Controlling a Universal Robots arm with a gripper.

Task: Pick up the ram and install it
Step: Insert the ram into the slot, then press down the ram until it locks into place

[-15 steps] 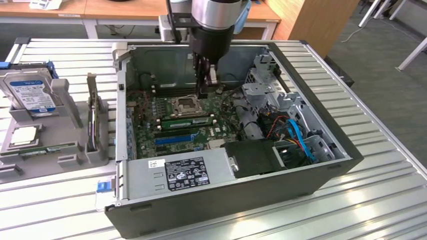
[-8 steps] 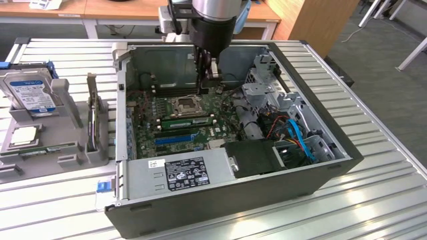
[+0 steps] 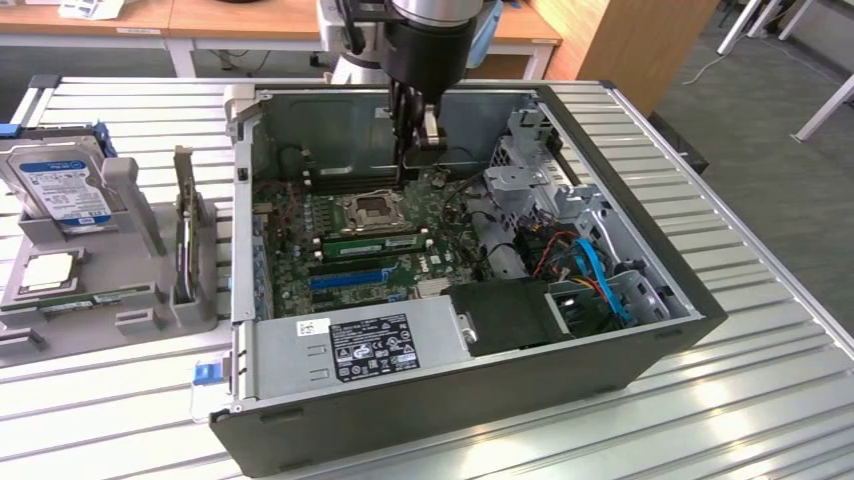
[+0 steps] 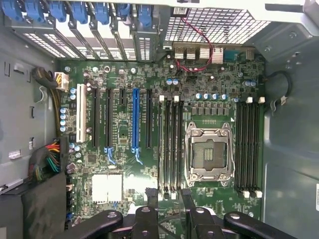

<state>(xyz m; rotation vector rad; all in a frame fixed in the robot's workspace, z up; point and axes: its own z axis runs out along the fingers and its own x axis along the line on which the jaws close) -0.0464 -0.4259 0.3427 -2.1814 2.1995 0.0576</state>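
An open computer case [image 3: 641, 290] lies on the slatted table with its motherboard [image 4: 124, 199] facing up. A long green ram stick [image 3: 374, 240] sits along the slots next to the empty CPU socket [image 4: 209, 154]. A second thin green stick [image 3: 94, 299] lies in the grey fixture [image 3: 120, 325] at the exterior view's left. My gripper [image 3: 416, 165] hangs inside the case above the board's far part, beyond the socket. In the wrist view my gripper [image 4: 167, 194] is open with nothing between its fingertips, hovering at the end of the black memory slots [image 4: 171, 144].
The fixture also carries a hard drive [image 3: 60, 185], a processor [image 3: 47, 270] and an upright expansion card [image 3: 187, 230]. Inside the case, the power supply [image 3: 360, 345], drive cage [image 3: 534, 190] and blue cables [image 3: 601, 285] crowd the near and right sides.
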